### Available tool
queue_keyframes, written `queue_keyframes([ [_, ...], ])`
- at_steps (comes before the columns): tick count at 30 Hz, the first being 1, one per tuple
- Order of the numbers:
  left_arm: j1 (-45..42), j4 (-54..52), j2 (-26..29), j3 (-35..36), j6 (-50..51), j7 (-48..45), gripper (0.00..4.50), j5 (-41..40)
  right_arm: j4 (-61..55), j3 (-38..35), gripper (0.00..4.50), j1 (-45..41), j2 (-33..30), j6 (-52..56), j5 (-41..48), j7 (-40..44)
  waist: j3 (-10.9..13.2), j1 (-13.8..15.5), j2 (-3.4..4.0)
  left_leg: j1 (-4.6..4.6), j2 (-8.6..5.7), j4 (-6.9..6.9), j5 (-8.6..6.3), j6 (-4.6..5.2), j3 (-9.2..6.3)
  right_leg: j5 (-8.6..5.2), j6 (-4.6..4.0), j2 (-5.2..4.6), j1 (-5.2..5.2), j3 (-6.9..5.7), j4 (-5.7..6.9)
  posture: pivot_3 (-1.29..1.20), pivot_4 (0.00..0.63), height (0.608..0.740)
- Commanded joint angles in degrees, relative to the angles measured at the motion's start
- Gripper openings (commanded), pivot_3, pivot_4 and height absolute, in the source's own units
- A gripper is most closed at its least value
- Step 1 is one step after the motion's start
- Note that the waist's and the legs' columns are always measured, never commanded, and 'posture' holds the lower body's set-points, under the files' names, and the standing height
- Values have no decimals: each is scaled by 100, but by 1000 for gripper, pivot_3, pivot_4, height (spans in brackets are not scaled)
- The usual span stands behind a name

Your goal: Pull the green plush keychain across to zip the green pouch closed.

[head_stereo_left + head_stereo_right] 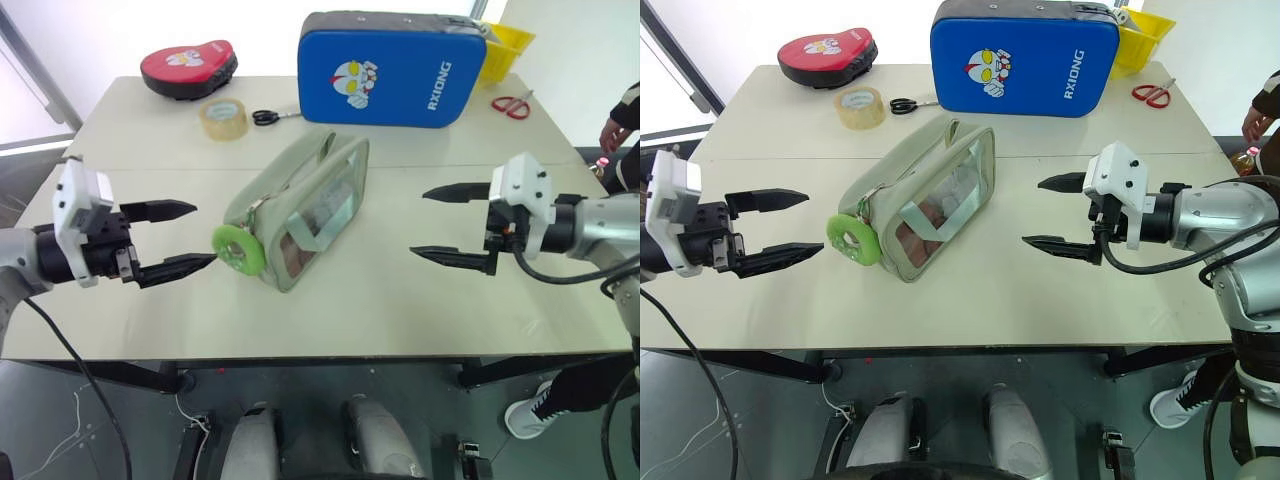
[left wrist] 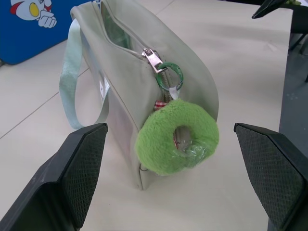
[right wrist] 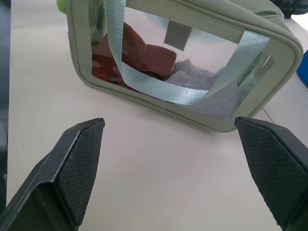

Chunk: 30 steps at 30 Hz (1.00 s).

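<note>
In the head views the green pouch (image 1: pixel 303 212) was seen standing on the bench (image 1: pixel 400 290) between both tools, with the green plush keychain (image 1: pixel 238 249) hung at its near-left end, just beside the wide-spread fingers of the left tool (image 1: pixel 183 238), untouched; the right tool (image 1: pixel 448 223), equally wide and empty, was held apart on the window side. From the left wrist, the keychain was framed between that tool's fingers (image 2: pixel 77 178), near but clear. From the right wrist, the pouch's clear window was faced across bare bench.

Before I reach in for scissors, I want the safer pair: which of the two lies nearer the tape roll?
The black-handled scissors, lying just beside the tape roll. The red-handled scissors lie at the table's far right, past the blue case.
</note>
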Motion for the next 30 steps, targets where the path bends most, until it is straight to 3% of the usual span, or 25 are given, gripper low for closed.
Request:
queue_keyframes([
  [1,-85,48,60,80,-130,-66,4488,2,-124,-185,4500,-70,-78,-30,56,2,0,0,0,0,0,0,0,0,0,0,0,0,0,0,0,0,150,737],
  [8,-352,234,77,78,-116,-178,4488,-122,-123,-402,4500,-168,-64,31,336,54,0,4,0,-1,0,1,0,0,1,0,0,0,0,0,0,0,150,737],
  [11,-601,404,75,105,-127,-226,4488,-193,43,-254,4500,-527,-62,-161,268,206,1,0,1,-1,-1,1,0,0,2,0,0,0,0,0,0,0,150,737],
  [14,-914,458,-9,97,-26,-235,4488,-455,463,227,4500,-1423,140,-516,-18,463,2,-32,4,2,1,1,0,0,4,1,0,1,-3,1,2,0,150,737],
  [21,-1098,494,-257,-164,-123,-170,4488,-383,2515,2043,4500,-3738,1566,-2529,-1755,1147,3,-143,5,1,2,-3,0,-1,5,1,-1,3,-7,-2,5,0,150,737],
  [28,-743,226,-342,57,-125,-9,4488,-433,4573,2992,4500,-4561,2459,-4483,-3352,840,2,-146,3,-14,3,-3,2,-4,-7,1,0,-19,-22,-8,4,0,150,737],
  [30,-593,110,-335,172,-118,72,4500,-469,4933,3088,3939,-4644,2652,-4728,-3529,782,2,-155,2,-16,3,2,5,-9,-7,1,0,-20,-21,-8,3,0,150,737],
])
